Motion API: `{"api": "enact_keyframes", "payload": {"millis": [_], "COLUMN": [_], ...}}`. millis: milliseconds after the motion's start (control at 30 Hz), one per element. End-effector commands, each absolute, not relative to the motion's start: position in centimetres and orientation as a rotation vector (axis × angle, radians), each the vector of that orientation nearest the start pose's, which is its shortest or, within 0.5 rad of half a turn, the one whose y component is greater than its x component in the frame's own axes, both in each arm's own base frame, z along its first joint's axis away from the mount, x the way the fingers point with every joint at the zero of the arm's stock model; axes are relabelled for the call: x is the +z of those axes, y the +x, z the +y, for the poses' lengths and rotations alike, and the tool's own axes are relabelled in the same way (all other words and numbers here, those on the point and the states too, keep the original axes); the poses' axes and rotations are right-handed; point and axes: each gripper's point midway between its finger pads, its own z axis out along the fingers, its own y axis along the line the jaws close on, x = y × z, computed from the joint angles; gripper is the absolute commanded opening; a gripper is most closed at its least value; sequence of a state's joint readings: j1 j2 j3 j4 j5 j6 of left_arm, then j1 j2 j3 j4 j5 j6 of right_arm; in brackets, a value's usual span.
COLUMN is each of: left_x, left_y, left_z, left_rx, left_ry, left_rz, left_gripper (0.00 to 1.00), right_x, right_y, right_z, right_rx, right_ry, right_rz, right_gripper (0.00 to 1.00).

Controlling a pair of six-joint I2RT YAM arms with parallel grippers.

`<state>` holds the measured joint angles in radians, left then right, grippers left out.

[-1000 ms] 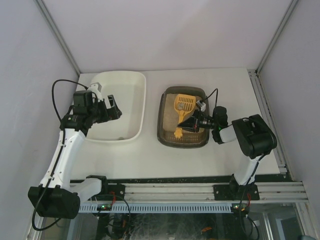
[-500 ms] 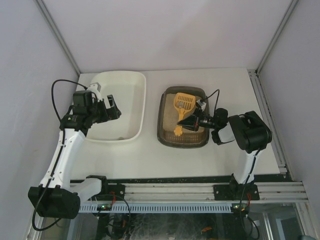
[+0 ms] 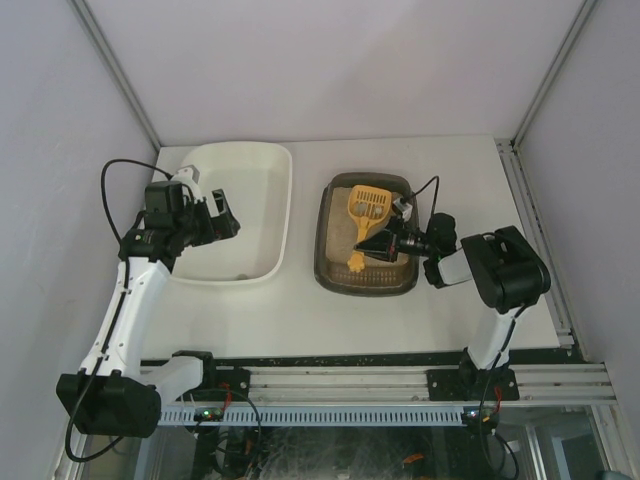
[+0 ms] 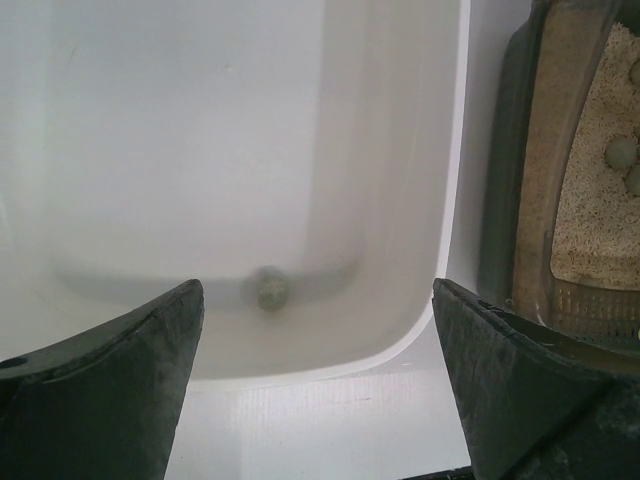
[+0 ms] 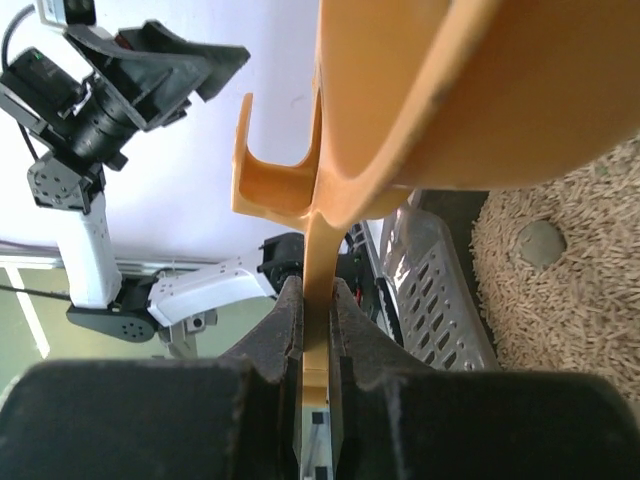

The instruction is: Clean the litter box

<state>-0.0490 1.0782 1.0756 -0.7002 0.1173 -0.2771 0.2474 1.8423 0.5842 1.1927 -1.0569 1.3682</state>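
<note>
The litter box point(image 3: 325, 245) is a dark olive tray of beige litter, right of centre. A yellow slotted scoop point(image 3: 367, 208) lies tilted over the litter, and my right gripper point(image 3: 376, 246) is shut on its handle. In the right wrist view the fingers point(image 5: 290, 320) pinch the thin handle of the scoop point(image 5: 450, 90), and a grey clump point(image 5: 541, 243) rests on the litter. My left gripper point(image 3: 224, 215) hangs open over the white tub point(image 3: 286, 200). One clump point(image 4: 271, 290) lies in the tub's near end, and nothing is between the left gripper point(image 4: 318, 292) fingers.
The tub and the litter box stand side by side with a narrow strip of table between them point(image 4: 470, 200). More clumps point(image 4: 620, 152) sit in the litter. Side walls and frame posts point(image 3: 535, 90) close in the table.
The right arm's elbow and wrist have shifted a little, and the scoop has barely moved over the litter. The left arm holds its place.
</note>
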Motion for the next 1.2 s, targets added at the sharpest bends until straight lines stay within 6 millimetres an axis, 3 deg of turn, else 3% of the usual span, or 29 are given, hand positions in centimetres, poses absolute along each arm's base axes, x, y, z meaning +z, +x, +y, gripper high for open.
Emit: {"api": "enact_keyframes", "payload": {"millis": [0, 67, 167, 233, 367, 500, 567, 700, 867, 1033, 1167], "left_x": [24.1, 24.7, 25.7, 26.1, 26.6, 26.9, 27.2, 27.7, 26.6, 26.7, 26.5], "left_y": [31.0, 31.3, 31.8, 31.9, 31.7, 31.6, 31.5, 31.5, 31.5, 31.6, 31.6], "left_z": [-4.0, -3.6, -3.1, -2.6, 0.1, 1.1, 2.3, 4.7, 6.5, 8.7, 11.0], "left_rx": [-0.273, -0.247, -0.226, -0.224, -0.181, -0.289, -0.290, -0.328, -0.401, -0.250, -0.124], "left_ry": [-0.177, -0.152, -0.066, -0.057, -0.161, -0.207, -0.256, -0.364, -0.460, -0.476, -0.606], "left_rz": [2.185, 2.166, 2.140, 2.129, 2.140, 2.146, 2.143, 2.163, 2.179, 2.176, 2.140], "left_gripper": [1.00, 1.00, 1.00, 1.00, 1.00, 1.00, 1.00, 1.00, 1.00, 1.00, 1.00], "right_x": [15.7, 16.2, 16.2, 16.3, 17.3, 16.7, 17.7, 18.4, 16.3, 14.2, 13.0], "right_y": [29.9, 29.9, 28.1, 27.7, 27.5, 26.9, 27.2, 27.6, 28.7, 28.1, 28.0], "right_z": [24.7, 25.0, 27.5, 28.1, 29.3, 32.3, 34.2, 36.9, 38.4, 39.2, 39.6], "right_rx": [1.970, 2.012, 2.005, 1.981, 1.932, 1.724, 1.623, 1.587, 1.285, 0.968, 0.651], "right_ry": [0.074, 0.068, -0.068, -0.087, -0.165, -0.346, -0.464, -0.531, -0.584, -0.676, -0.780], "right_rz": [1.950, 1.926, 1.988, 2.030, 2.089, 2.255, 2.278, 2.330, 2.523, 2.643, 2.657], "right_gripper": [0.00, 0.00, 0.00, 0.00, 0.00, 0.00, 0.00, 0.00, 0.00, 0.00, 0.00]}}
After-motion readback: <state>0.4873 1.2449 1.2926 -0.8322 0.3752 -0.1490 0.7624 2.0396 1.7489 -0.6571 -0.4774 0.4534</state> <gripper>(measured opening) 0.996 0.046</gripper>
